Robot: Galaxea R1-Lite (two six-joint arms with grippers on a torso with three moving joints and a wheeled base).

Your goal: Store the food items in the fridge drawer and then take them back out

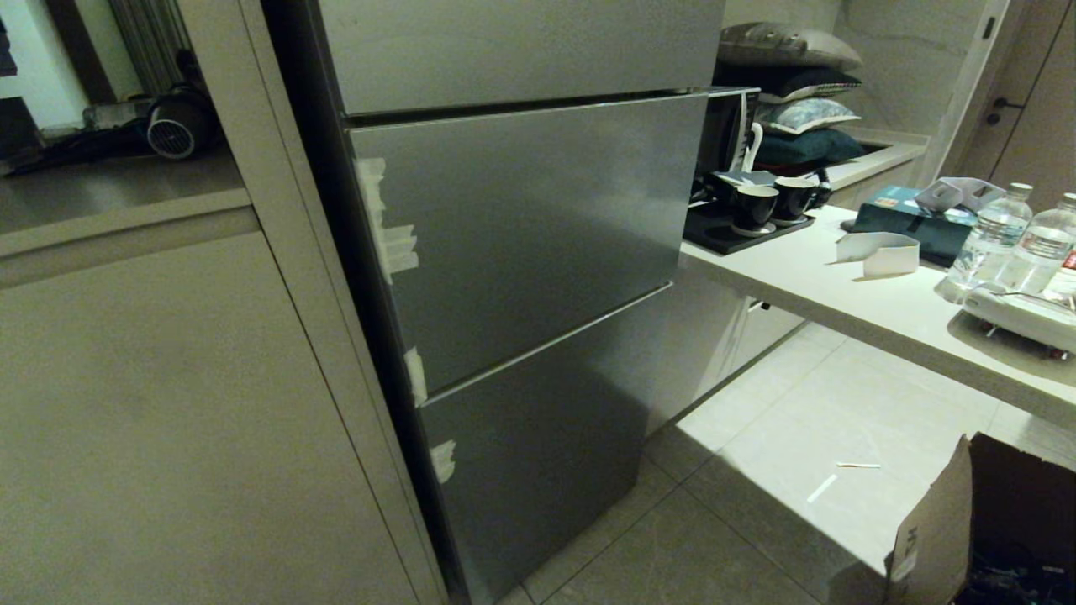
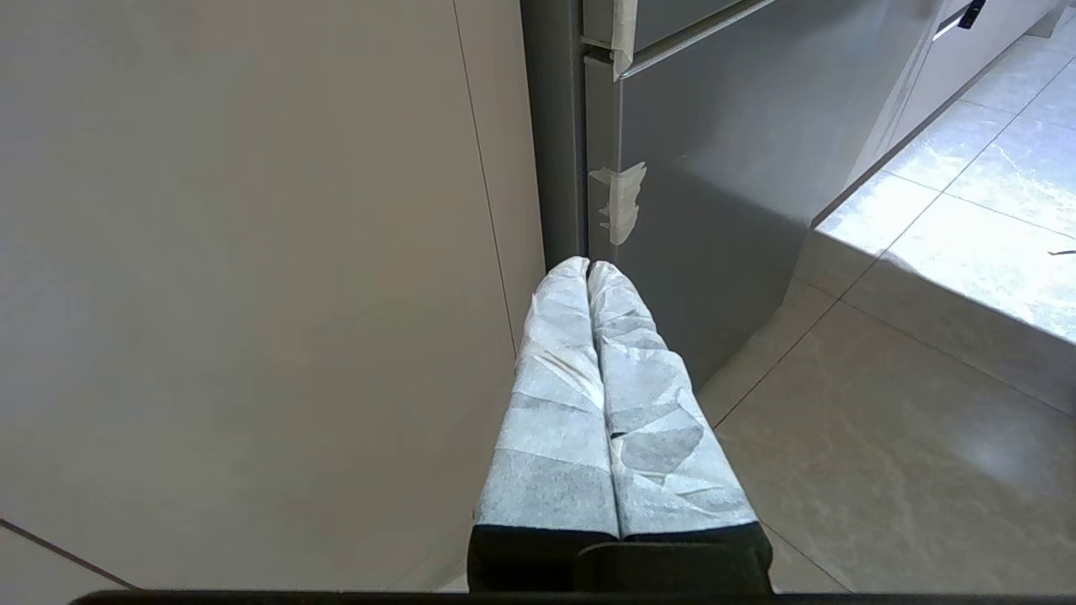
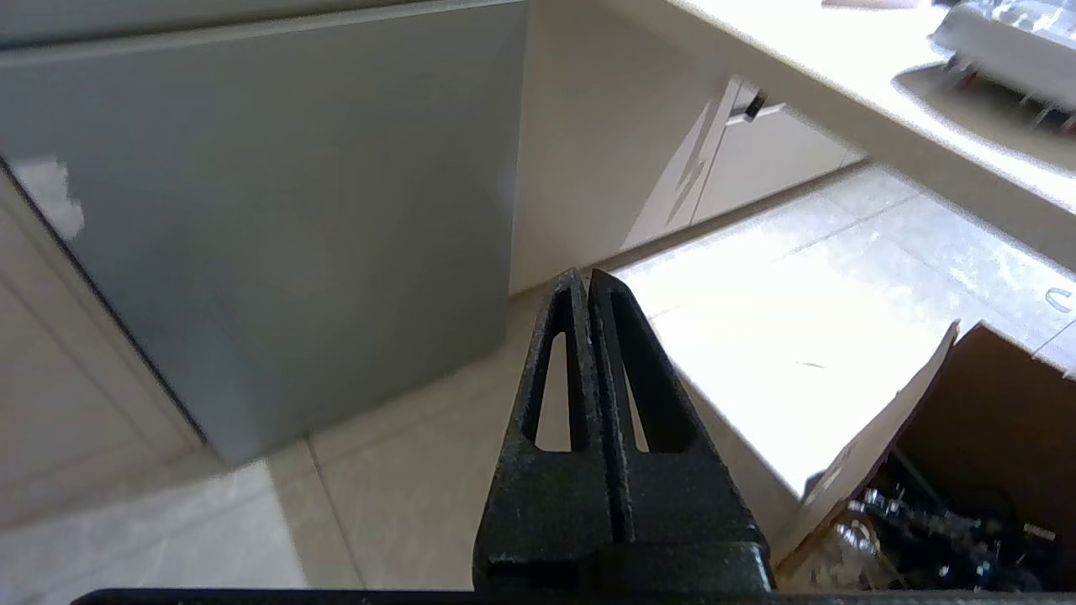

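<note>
The fridge stands in front of me with all its grey door fronts closed, so the fridge drawer is hidden and the food items are out of view. White tape scraps stick to the doors' left edge. My left gripper, its fingers wrapped in white paper, is shut and empty, low beside the fridge's lower left corner. My right gripper, bare black, is shut and empty above the floor tiles, to the right of the fridge's bottom door. Neither arm shows in the head view.
A white counter runs along the right with dark cups, water bottles and a teal box. An open cardboard box sits on the floor at lower right. Beige cabinet panels flank the fridge on the left.
</note>
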